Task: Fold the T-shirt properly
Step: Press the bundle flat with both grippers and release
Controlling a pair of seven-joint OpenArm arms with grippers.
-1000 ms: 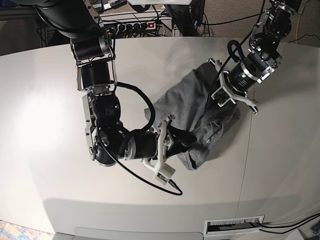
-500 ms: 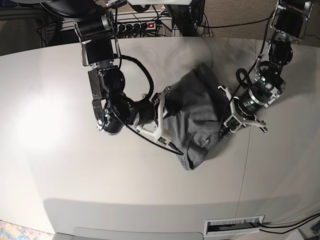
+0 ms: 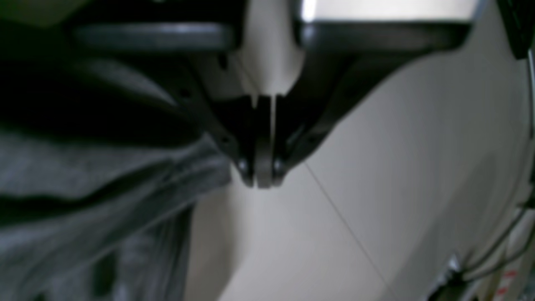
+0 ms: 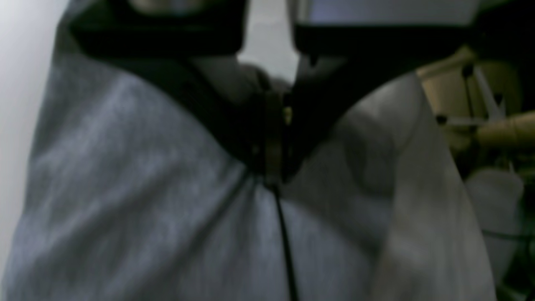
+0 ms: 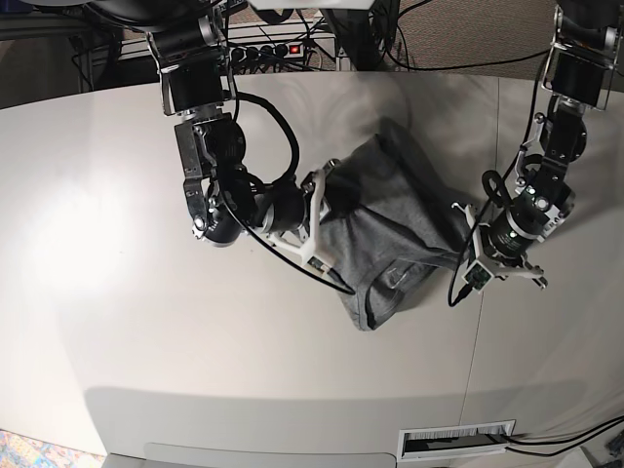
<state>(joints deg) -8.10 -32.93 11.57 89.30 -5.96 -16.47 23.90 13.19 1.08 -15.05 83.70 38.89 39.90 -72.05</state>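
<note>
t-shirt (image 5: 395, 229) between right arm's fingers (image 3: 244, 167)

White table (image 5: 117, 322) w/ a seam line near its right edge. Power strip (image 5: 263, 49), red switch lit, past the far edge among black cables. Vent grille (image 5: 456, 441) below near edge.

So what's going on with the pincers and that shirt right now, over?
Both pincers shut: right pincer pinching the plain heather-grey cotton T-shirt, left pincer at its edge, grip unclear. Shirt bunched, unfolded. Nothing in the way.
</note>
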